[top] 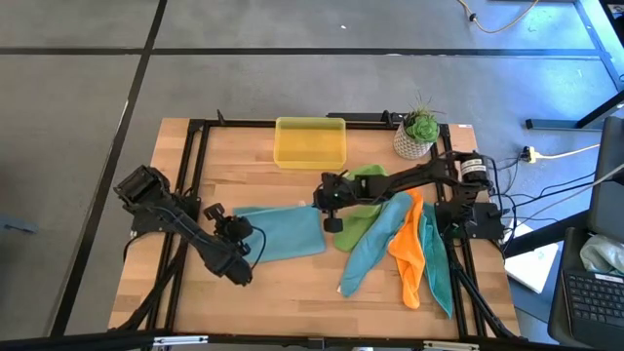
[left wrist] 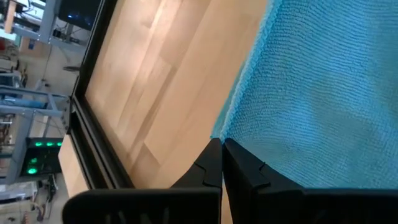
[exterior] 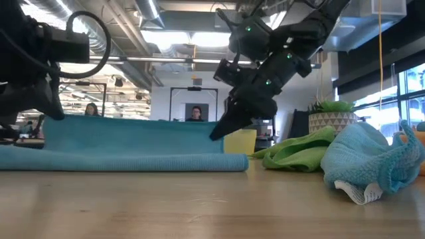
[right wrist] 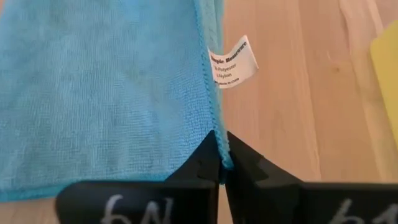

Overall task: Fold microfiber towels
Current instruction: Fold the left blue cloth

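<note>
teal towel (top: 283, 234) edges between both arms' closed fingers

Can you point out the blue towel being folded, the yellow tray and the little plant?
teal towel (top: 288, 232), high view, its flat middle.
yellow tray (top: 311, 142), high view, its floor.
potted plant (top: 418, 136), high view, its pot and leaves.

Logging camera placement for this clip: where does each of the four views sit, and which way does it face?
High: overhead, straight down on the table; both arms.
Low: table height, level toward the room; right arm over the teal towel.
Left wrist: on the left arm, over that towel's edge; left tool shut on it.
Right wrist: on the right arm, over that towel's tagged edge; right tool shut on it.
Shared: all four show the teal towel.
</note>
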